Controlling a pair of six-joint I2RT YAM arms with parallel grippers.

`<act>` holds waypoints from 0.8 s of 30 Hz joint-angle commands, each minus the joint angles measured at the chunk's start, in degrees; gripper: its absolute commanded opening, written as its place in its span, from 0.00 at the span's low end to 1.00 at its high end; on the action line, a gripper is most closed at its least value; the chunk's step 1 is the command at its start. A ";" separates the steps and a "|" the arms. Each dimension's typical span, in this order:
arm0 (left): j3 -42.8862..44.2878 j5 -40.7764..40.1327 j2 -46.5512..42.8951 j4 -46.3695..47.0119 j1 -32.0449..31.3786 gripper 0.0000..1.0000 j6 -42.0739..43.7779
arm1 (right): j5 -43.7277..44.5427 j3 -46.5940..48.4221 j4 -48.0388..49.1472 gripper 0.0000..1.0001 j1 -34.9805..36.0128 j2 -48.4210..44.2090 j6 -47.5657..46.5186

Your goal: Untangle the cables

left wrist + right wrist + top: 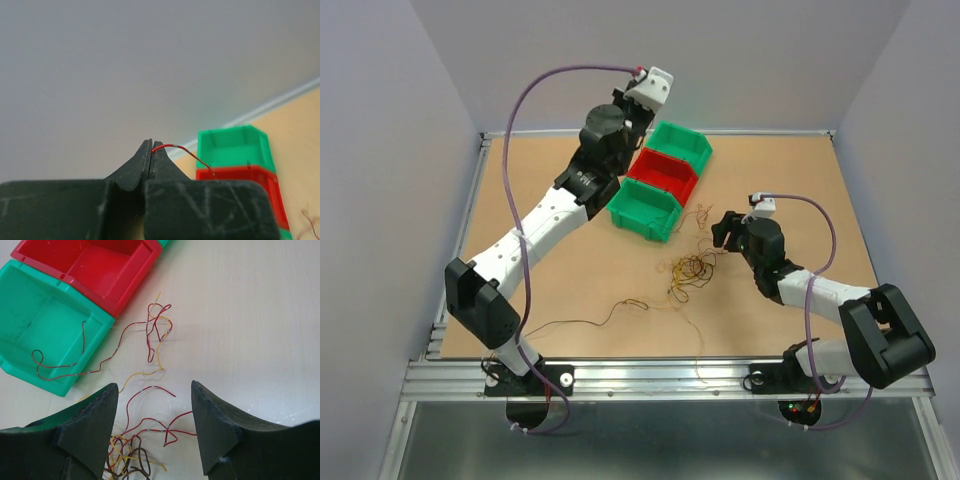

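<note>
The cables form a small clump (690, 270) of brown, yellow and red wire mid-table, seen close up in the right wrist view (127, 460). Loose strands curl from it toward the bins. One red strand (75, 372) trails over the rim into the near green bin (45, 320). My right gripper (152, 385) is open just above the table, its fingers either side of loose red strands and gripping nothing. My left gripper (151, 145) is raised beside the bins (638, 120), shut on the end of a thin red wire (185, 152) that arcs down to the right.
A row of three bins stands at the back centre: green (645, 210), red (662, 172), green (682, 145). A long thin strand (600, 318) lies toward the front left. Another strand reaches the table's front edge (698, 345). Walls enclose the table.
</note>
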 commanded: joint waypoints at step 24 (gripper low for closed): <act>24.17 -5.44 6.32 1.91 -1.08 0.00 7.00 | -1.01 -1.17 3.06 0.66 -0.02 -2.25 -0.90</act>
